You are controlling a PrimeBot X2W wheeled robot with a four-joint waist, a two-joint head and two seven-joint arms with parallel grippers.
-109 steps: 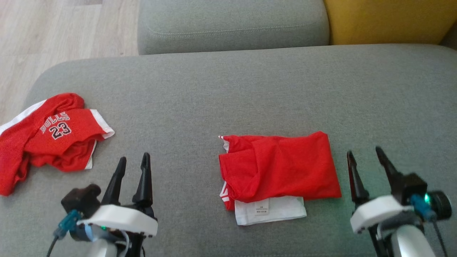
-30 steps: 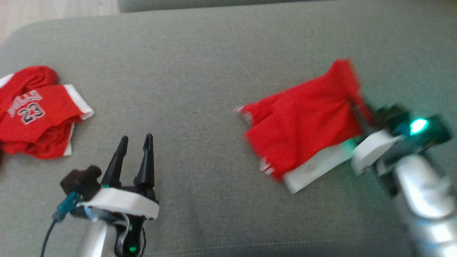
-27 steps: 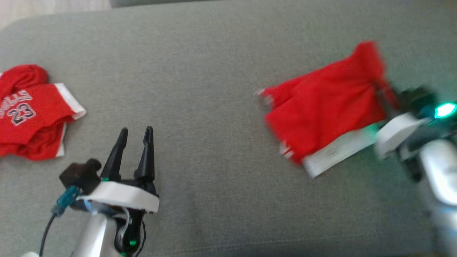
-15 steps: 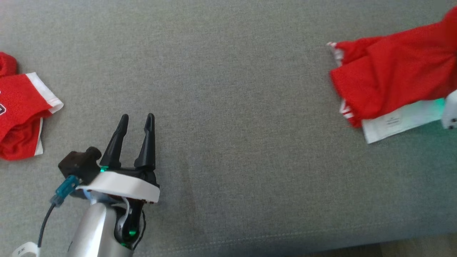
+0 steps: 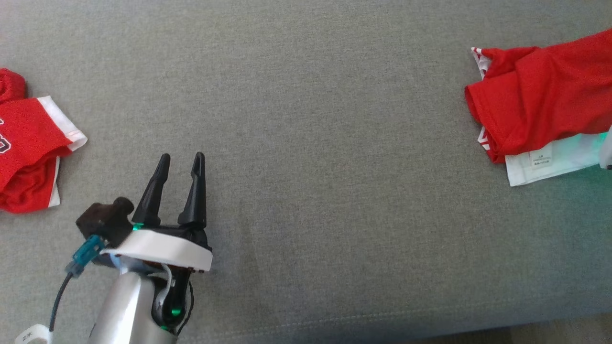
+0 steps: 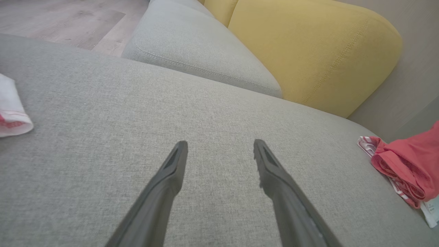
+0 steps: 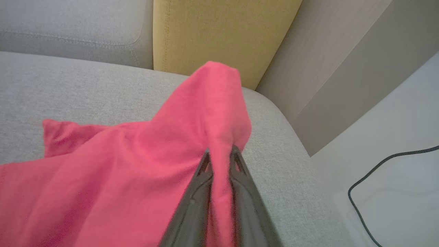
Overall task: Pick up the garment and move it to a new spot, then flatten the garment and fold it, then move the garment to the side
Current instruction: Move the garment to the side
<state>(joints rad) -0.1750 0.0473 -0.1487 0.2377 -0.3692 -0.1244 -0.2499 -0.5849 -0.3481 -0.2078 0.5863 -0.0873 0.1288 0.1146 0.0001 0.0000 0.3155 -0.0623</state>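
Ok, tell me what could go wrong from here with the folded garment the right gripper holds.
1. The right gripper pinches one bunched ridge of the folded garment. The rest lies slack on the sofa seat, so the fold may open.
2. Its white layer pokes out under the red and could pull loose.
3. The seat's end is close, so cloth set there might slide off.

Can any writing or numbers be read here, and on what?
No text reads clearly.
Crumpled red-and-white jersey: a black number's edge, cut off.
White sewn-in label on the folded red mesh garment: too small.
White paper tag at the bottom left corner: blurred.
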